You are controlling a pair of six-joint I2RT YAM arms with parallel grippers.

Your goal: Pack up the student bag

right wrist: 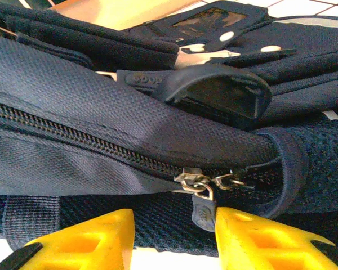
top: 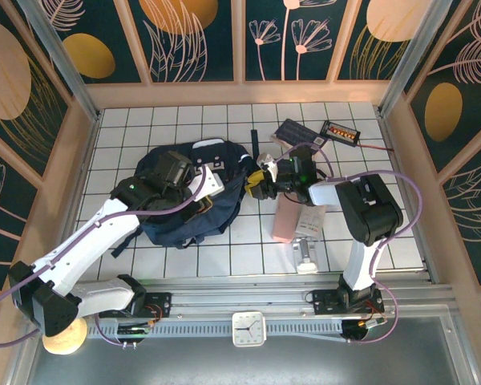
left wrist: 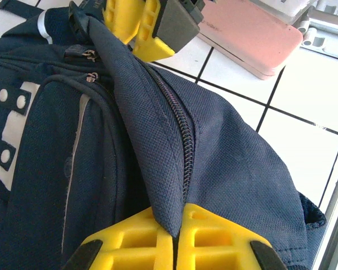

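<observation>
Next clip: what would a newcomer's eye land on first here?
The navy student bag sprawls mid-table, just left of a pink box. The left gripper is shut on a fold of bag fabric beside the zipper. The right gripper is open, with a zipper pull hanging between its yellow fingers.

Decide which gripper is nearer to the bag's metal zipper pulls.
Right. The right gripper, open, straddles the zipper pulls; the left gripper pinches a fold of the student bag farther along the zip.

matt woven cloth student bag point(right wrist: 90, 101), metal zipper point(right wrist: 194, 181)
</observation>
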